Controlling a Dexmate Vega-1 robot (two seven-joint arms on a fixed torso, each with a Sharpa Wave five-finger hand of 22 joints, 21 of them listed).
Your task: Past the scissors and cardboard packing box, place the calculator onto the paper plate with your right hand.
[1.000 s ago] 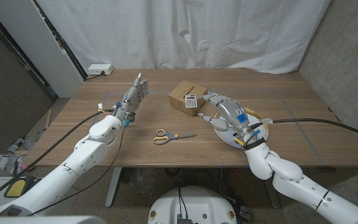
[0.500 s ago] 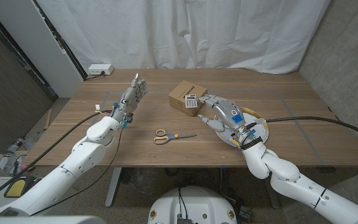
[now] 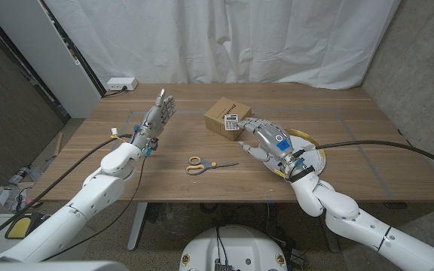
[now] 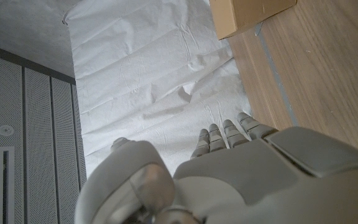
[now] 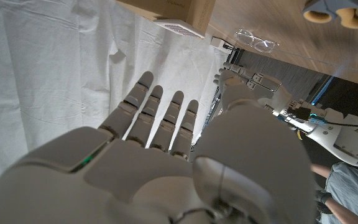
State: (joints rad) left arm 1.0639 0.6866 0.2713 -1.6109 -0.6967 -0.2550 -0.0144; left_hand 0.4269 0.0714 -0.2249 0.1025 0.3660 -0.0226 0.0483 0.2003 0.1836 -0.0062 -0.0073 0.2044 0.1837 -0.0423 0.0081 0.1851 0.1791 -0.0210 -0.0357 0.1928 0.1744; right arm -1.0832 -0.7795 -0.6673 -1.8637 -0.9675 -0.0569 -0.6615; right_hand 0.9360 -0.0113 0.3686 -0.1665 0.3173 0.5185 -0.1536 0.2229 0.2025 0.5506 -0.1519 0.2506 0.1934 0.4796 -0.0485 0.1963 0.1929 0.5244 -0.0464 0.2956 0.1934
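Observation:
A small grey calculator (image 3: 232,125) leans against the front of the cardboard box (image 3: 223,114) at mid-table. My right hand (image 3: 267,138) hovers just right of it, open, fingers spread and reaching toward the calculator; I cannot tell if they touch it. The paper plate (image 3: 314,153) lies under my right wrist. Yellow-handled scissors (image 3: 209,164) lie in front of the box. My left hand (image 3: 161,112) is raised at the left, open and holding nothing. In the right wrist view, the box (image 5: 178,9) and calculator (image 5: 180,28) are past my fingers (image 5: 157,115).
A white power strip (image 3: 121,84) sits at the table's back left corner. A white curtain (image 3: 239,38) hangs behind the table. The box's corner (image 4: 248,15) lies beyond my left hand (image 4: 241,180). Bare wood lies between my left hand and the scissors.
My right hand has moved slightly left and down, fingers still beside the calculator. My left hand has drifted slightly left and up. The objects have not moved.

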